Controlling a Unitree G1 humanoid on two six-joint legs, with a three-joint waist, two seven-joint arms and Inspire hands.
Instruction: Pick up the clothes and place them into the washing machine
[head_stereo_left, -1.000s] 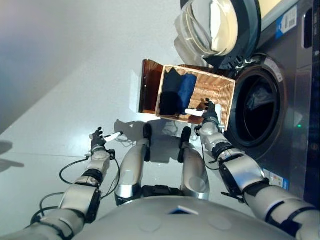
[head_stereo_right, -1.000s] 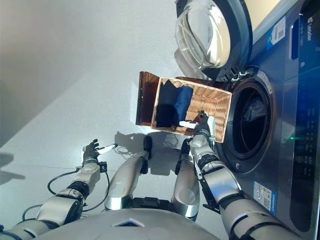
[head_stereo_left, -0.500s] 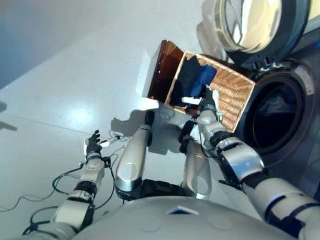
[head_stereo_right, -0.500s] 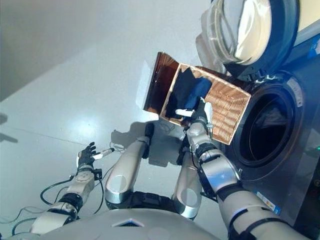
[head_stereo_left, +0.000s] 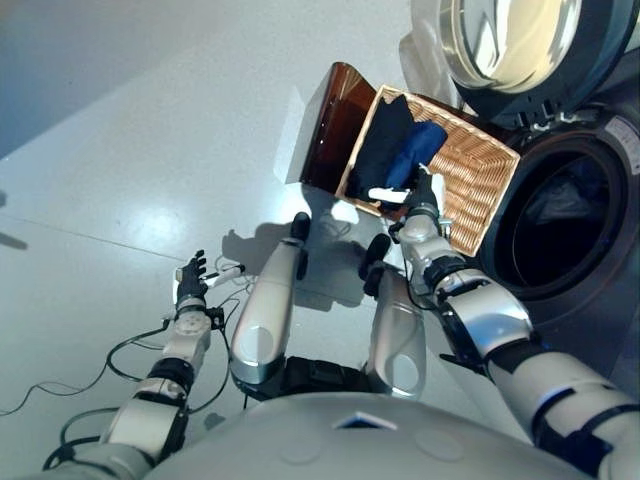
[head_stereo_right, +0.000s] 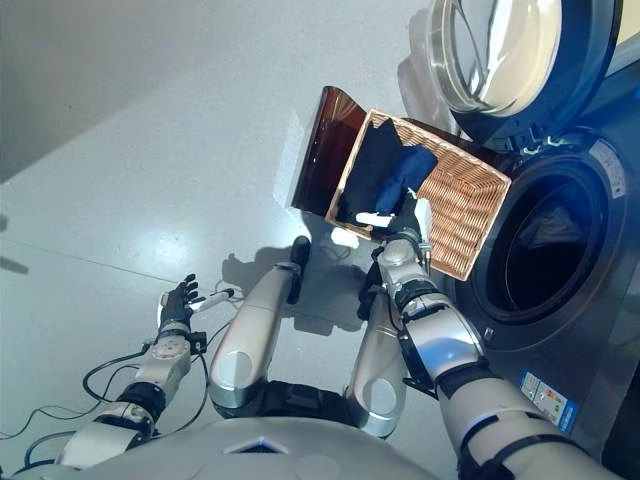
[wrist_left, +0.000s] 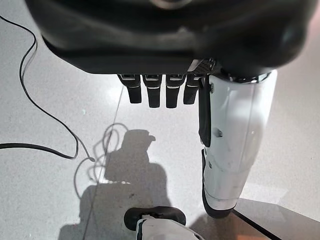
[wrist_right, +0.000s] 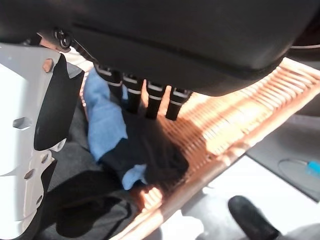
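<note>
The right hand (head_stereo_left: 423, 196) is hovering, fingers spread, over blue and dark clothes (head_stereo_left: 398, 158) lying in the wicker basket (head_stereo_left: 478, 185) beside the washing machine (head_stereo_left: 570, 215); lowering squarely onto the bunched blue cloth before closing should secure a full grip. The left hand (head_stereo_left: 192, 275) is hanging relaxed, empty.

Bright overhead light glares off the pale floor (head_stereo_left: 150, 220); hard shadows fall beneath the wicker basket (head_stereo_left: 470, 185). The right wrist view is motion-blurred, warm-lit.
</note>
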